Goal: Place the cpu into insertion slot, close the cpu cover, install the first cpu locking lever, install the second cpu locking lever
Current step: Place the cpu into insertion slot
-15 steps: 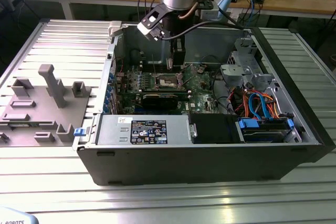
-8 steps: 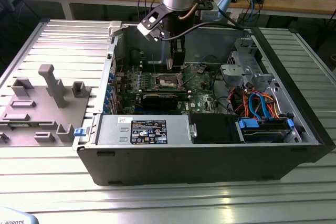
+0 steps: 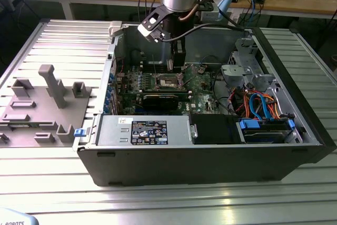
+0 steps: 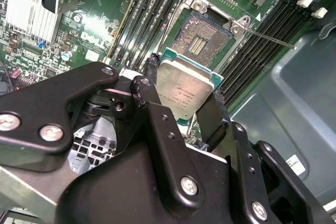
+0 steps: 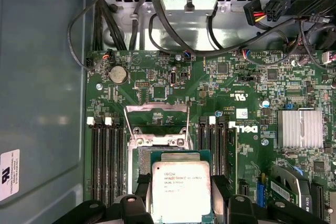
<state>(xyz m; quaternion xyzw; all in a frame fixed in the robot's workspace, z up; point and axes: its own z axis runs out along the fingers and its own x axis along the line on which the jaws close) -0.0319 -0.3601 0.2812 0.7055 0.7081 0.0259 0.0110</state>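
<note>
My gripper (image 3: 176, 59) reaches down into the open computer case over the green motherboard (image 3: 200, 85). It is shut on the cpu (image 4: 184, 90), a silver-topped square chip pinched at two opposite edges by the black fingers (image 4: 151, 74). The chip hangs tilted just above and beside the insertion slot (image 4: 202, 38), whose dark pin field lies bare. In the first wrist view the cpu (image 5: 181, 190) covers most of the insertion slot (image 5: 140, 162). The cpu cover (image 5: 156, 107) stands flipped open beside the socket. A thin locking lever (image 4: 270, 39) sticks out beside the slot.
Memory slots (image 5: 107, 156) flank the socket on both sides. A finned heatsink (image 5: 300, 128) and a long black card (image 3: 158, 101) sit nearby. The power supply (image 3: 147, 130) and a drive cage with cables (image 3: 263, 109) fill the case front. A grey fixture block (image 3: 42, 104) lies outside.
</note>
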